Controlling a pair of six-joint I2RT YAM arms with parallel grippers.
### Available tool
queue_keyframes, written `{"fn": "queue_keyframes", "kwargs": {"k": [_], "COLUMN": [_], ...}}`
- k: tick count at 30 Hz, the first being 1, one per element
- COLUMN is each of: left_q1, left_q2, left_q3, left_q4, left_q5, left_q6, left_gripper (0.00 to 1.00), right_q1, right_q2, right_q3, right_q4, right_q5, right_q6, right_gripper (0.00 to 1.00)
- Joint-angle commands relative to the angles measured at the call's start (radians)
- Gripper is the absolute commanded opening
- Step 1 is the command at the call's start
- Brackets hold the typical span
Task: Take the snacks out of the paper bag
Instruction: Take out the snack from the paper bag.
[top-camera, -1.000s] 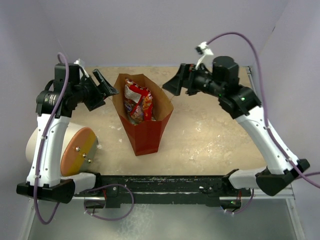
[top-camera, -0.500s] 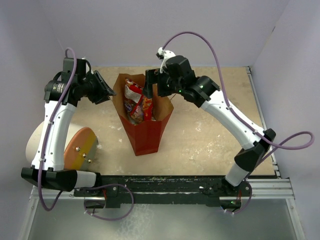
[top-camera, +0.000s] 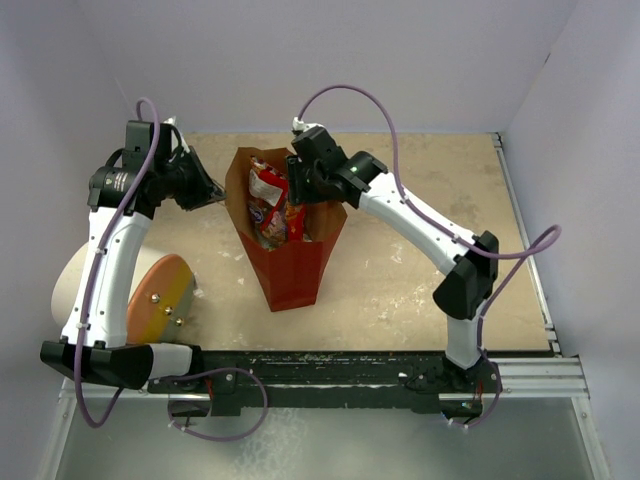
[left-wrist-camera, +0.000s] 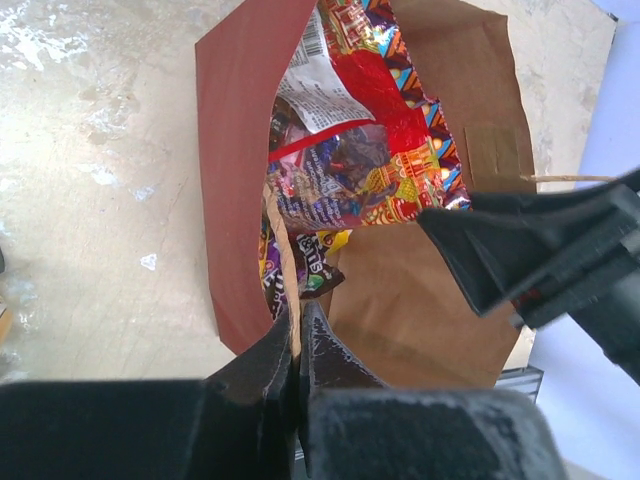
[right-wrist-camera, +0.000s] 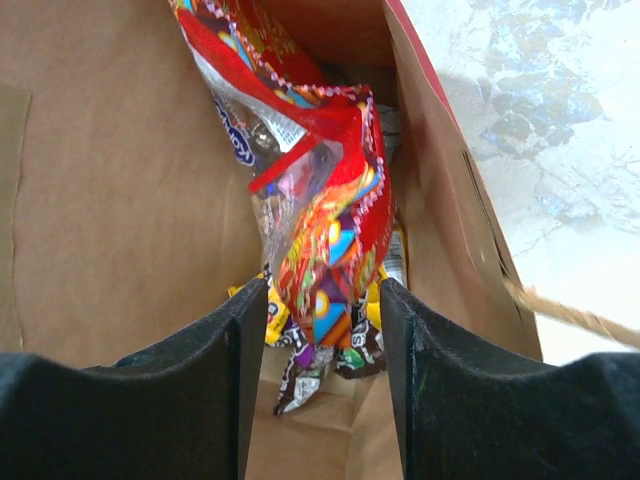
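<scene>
At the far left, well apart from the work, a white cylinder (top-camera: 110, 290) with an orange end is seen lying on the table (top-camera: 420, 270). The left gripper (top-camera: 210, 190) is closed tight at the left rim of the paper bag (top-camera: 297, 272). A thin tan strip is pinched between its fingers (left-wrist-camera: 335, 368), though whether that strip is the paper's edge or a string handle cannot be told from the wrist view. The paper bag is stood upright near the middle of the table, mouth open, with the snacks inside. The red cookie bag (top-camera: 272, 205) is propped highest, and small shiny packets (left-wrist-camera: 312, 268) are heaped beneath it. The right gripper (top-camera: 300, 188) is lowered into the mouth, its jaws held partly apart on either side of the red cookie bag's crumpled top, with nothing yet gripped.

The chief risk is judged to lie in the hold-down. If only string or thin paper is pinched, the paper bag may be lifted, tipped or torn when the red cookie bag is drawn up between the narrow walls. The slick film may also be lost from the jaws if only a corner is caught, and small shiny packets could be dragged out with it.
</scene>
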Motion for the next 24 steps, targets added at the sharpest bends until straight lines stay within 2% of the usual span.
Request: {"fn": "queue_keyframes", "kwargs": {"k": [1, 6, 13, 24], "left_q1": [0.005, 0.005, 0.005, 0.005], "left_q2": [-0.029, -0.025, -0.018, -0.033], "left_q3": [-0.008, 0.009, 0.014, -0.005], "left_q4": [0.048, 0.034, 0.026, 0.033], "left_q5": [0.045, 0.059, 0.074, 0.083], "left_q6": [0.027, 0.047, 0.068, 0.060], "left_gripper": [0.01, 0.00, 0.00, 0.00], "right_q1": [0.001, 0.001, 0.004, 0.005], "right_q2": [0.043, 0.079, 0.117, 0.193], "right_q3": [0.107, 0.102, 0.108, 0.184], "right_q4": [-0.040, -0.007, 0.006, -0.021], "right_q5": [0.061, 0.051, 0.085, 0.114], "right_q6": [0.063, 0.074, 0.078, 0.062], "right_gripper": [0.53, 0.57, 0.53, 0.53]}}
